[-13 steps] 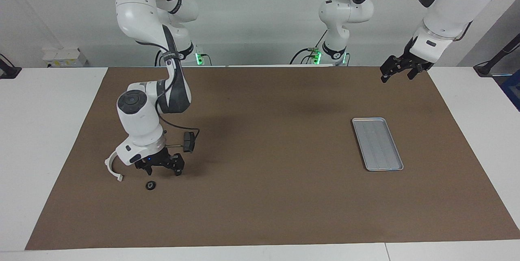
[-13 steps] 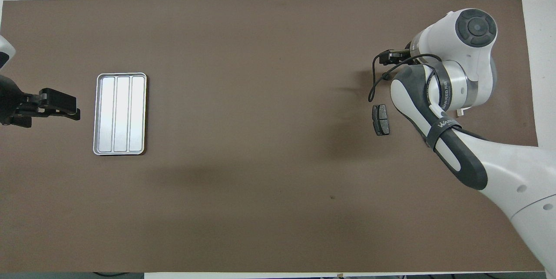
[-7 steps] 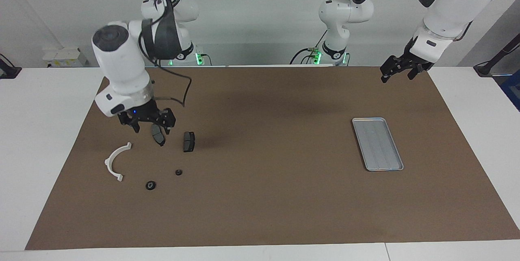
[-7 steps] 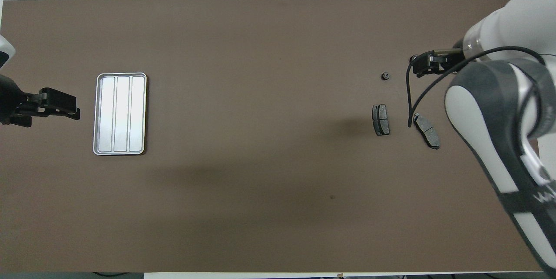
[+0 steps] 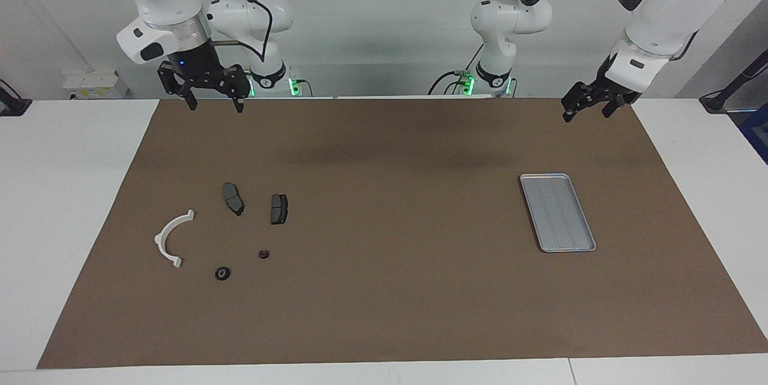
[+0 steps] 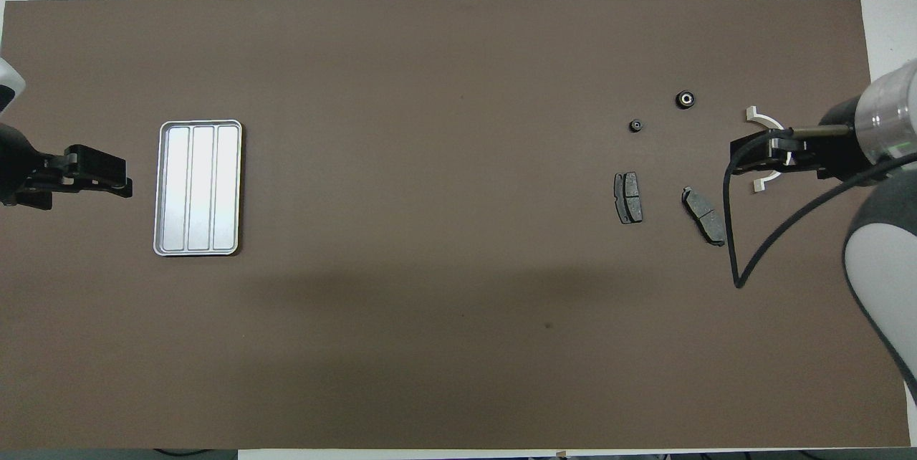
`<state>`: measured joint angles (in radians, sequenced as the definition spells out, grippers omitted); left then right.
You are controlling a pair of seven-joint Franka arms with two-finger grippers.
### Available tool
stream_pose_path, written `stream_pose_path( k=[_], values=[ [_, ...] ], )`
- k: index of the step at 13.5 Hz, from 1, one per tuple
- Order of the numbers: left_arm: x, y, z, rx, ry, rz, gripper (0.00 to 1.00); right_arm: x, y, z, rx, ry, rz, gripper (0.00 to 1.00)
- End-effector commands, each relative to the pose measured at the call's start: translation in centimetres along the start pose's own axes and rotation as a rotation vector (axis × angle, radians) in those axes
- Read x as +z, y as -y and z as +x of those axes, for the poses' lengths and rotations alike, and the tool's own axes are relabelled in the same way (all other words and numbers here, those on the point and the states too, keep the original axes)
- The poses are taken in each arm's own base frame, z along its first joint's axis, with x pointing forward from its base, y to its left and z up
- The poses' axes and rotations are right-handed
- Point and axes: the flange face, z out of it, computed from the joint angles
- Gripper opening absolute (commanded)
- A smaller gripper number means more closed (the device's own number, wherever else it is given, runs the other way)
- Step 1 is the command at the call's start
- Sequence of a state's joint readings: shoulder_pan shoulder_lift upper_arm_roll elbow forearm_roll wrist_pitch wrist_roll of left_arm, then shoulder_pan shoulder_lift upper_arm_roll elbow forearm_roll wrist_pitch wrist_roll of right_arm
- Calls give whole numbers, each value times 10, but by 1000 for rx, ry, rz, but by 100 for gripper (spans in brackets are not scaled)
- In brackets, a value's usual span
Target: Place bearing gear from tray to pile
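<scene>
The silver-grey ridged tray lies bare toward the left arm's end of the mat. At the right arm's end lies the pile: a white half-ring bracket and two dark brake-pad plates. Farther from the robots than the plates rests the small black bearing gear, beside a slightly bigger black round part. My right gripper hangs open, high over the pile, holding nothing. My left gripper waits open in the air beside the tray.
A brown mat covers most of the white table. A black cable loops down from the right wrist.
My right arm rose from low over the pile and drew back toward its base, open and with nothing in it. The small bearing gear and the second plate came into view. The left arm stayed still.
</scene>
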<state>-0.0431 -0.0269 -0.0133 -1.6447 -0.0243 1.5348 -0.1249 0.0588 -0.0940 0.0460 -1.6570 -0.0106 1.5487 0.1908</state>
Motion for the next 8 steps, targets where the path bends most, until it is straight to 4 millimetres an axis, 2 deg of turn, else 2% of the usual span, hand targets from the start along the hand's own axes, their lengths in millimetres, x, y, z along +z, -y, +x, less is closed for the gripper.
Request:
stream_pose_path(
  k=[1,3,8],
  values=[
    [-6,-1,1,8,-12,-14,100,3,-3,-8,-7,20,25,100],
    [-6,-1,0,8,-14,-15,100,6,-8,-5,4,24,25,100],
    [-6,-1,0,6,-12,-15,100,5,-3,-5,2,24,25,100]
  ],
)
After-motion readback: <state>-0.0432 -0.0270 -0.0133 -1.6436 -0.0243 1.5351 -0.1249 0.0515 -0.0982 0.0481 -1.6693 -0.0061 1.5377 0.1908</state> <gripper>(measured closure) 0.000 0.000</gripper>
